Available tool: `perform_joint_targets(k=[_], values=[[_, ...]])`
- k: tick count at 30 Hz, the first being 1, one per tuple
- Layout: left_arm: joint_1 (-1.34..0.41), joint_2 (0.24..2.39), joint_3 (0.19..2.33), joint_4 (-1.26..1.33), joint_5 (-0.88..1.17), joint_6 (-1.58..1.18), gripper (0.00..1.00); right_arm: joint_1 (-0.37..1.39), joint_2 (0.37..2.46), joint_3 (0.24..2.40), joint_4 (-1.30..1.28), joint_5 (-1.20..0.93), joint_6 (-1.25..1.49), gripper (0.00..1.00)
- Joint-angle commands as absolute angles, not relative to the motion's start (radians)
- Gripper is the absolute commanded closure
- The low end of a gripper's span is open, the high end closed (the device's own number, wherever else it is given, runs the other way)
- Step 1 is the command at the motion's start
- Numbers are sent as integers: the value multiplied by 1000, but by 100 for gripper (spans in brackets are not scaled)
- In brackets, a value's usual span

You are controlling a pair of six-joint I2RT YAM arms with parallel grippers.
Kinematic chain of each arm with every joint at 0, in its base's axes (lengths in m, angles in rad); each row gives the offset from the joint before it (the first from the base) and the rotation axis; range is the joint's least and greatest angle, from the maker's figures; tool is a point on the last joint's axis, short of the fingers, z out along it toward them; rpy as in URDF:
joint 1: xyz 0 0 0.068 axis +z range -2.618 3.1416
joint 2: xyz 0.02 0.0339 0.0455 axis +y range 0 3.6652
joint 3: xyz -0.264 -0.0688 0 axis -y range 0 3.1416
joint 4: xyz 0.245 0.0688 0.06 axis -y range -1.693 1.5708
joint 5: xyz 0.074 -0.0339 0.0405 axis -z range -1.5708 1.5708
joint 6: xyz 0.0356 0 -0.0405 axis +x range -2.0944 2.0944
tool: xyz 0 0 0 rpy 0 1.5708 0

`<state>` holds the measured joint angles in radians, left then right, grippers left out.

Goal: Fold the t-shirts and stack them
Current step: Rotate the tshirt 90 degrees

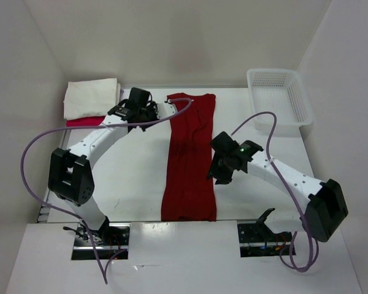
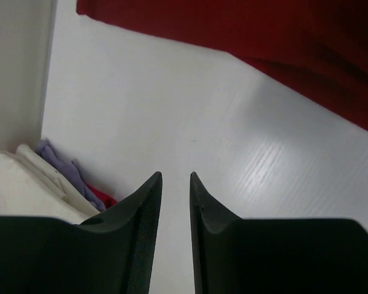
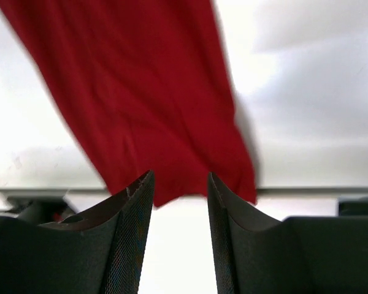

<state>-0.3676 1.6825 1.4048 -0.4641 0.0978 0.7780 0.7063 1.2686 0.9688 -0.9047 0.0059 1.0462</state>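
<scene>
At the near edge of the worktop [image 1: 129,177], the hem of the dark red t-shirt [image 1: 187,159] lay close to the lip. The shirt was already folded into a long strip that ran away from me down the middle. A careless tug toward me could have slid that end over the edge.

My right gripper [image 3: 179,190] hung over the strip's right side about halfway along, jaws partly open and empty. If it had pinched only the top layer, I judged the lengthwise fold would peel open.

Farther off, my left gripper [image 2: 175,184] sat beside the collar end over bare worktop, jaws only narrowly apart and holding nothing. Closing there would have caught no cloth, and a lift by one side alone would have skewed the strip.

In the far left corner the cream white t-shirt [image 1: 91,98] topped the lavender t-shirt [image 2: 61,165] and the magenta-pink t-shirt [image 1: 80,121]. A low carry could have shoved that stack askew.
</scene>
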Motion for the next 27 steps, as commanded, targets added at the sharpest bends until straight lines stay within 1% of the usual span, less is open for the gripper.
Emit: perform_joint_targets(k=[1,3,4,6,7,9,11,15,16,17,18,19,20,22,24,26,27], values=[[-344,1753,1466,-415,54,712,67,689,1341,1038,-922,43,925,54],[-301,1778,1447,-384,22,759,67,715,1341,1095,-894,61,894,54],[-238,1807,1488,-429,-3,776,61,727,1341,1110,-884,70,879,54],[-172,1913,1549,-500,-32,785,54,739,1351,1146,-845,71,829,54],[-110,1939,1578,-581,-12,785,47,761,1367,1155,-830,71,812,54],[-69,1967,1650,-659,56,762,42,823,1411,1187,-810,71,760,54],[-84,1967,1695,-725,122,753,36,912,1487,1210,-810,112,726,54],[-179,2014,1805,-726,153,654,32,1009,1607,1212,-778,112,726,54],[-190,2079,1924,-741,167,587,32,1026,1621,1212,-766,112,726,54],[-190,2120,1995,-756,208,545,32,1058,1632,1212,-752,112,738,54],[-190,2162,2072,-794,236,502,32,1071,1653,1212,-752,126,748,52],[-190,2245,2150,-814,267,459,32,1080,1664,1222,-740,126,749,48],[-178,2288,2296,-831,302,375,30,1080,1675,1223,-721,126,749,48],[-169,2392,2409,-844,368,319,27,1120,1724,1253,-700,126,749,46],[-195,2442,2508,-844,338,319,26,1170,1767,1287,-699,126,758,45],[-207,2525,2586,-844,337,305,20,1204,1830,1331,-712,140,767,45],[-207,2583,2676,-844,337,296,20,1232,1845,1341,-712,140,767,45]])
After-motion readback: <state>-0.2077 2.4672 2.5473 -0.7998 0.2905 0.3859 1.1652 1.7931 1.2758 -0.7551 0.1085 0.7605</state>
